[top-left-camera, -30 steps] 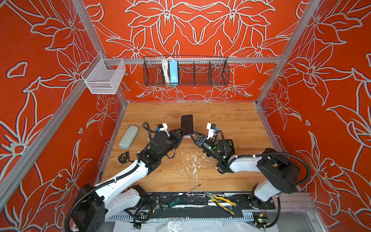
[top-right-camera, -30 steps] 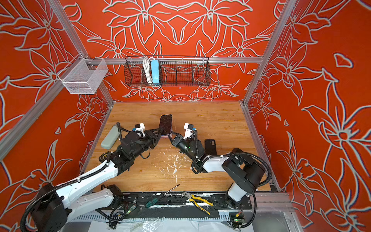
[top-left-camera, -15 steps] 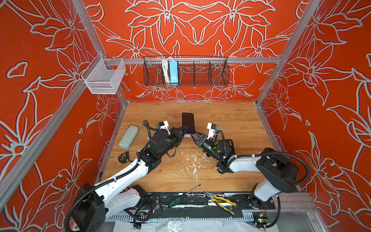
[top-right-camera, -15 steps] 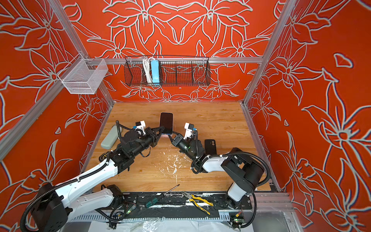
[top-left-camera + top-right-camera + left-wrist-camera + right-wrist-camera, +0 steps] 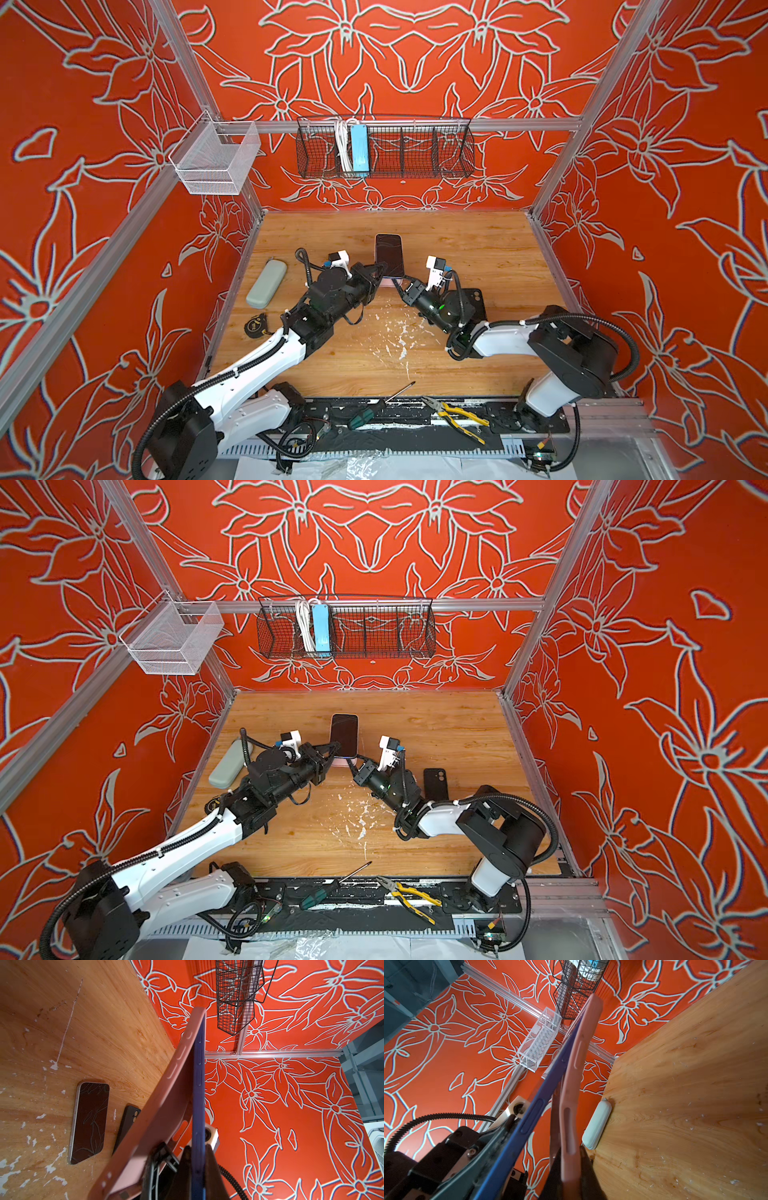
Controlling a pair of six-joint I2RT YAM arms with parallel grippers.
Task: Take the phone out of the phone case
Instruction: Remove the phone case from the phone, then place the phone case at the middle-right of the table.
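While the blue phone [image 5: 389, 255] stood raised over the table [image 5: 478, 241] between my two arms, the task was, by my judgement, about half done. My left gripper [image 5: 378, 274] was closed tight on the near end of the phone, and my right gripper [image 5: 571, 1157] was pinched shut on the near rim of the pink case [image 5: 577, 1076]. At that end the case was already bent away from the phone, with a clear gap between them in both wrist views. At the far end the two came together, so I think the phone was not yet out of its pocket there. What remained was to pull the case fully off. For the count, I saw two phones, the one in my grip and a second phone [image 5: 89, 1120] lying flat on the table. I also saw two cases, the pink one and a black case [image 5: 434, 783] just beside that second phone. There was also one grey glasses case [image 5: 267, 283], one tape measure [image 5: 255, 326], one screwdriver [image 5: 368, 415] and one pair of pliers [image 5: 449, 412].
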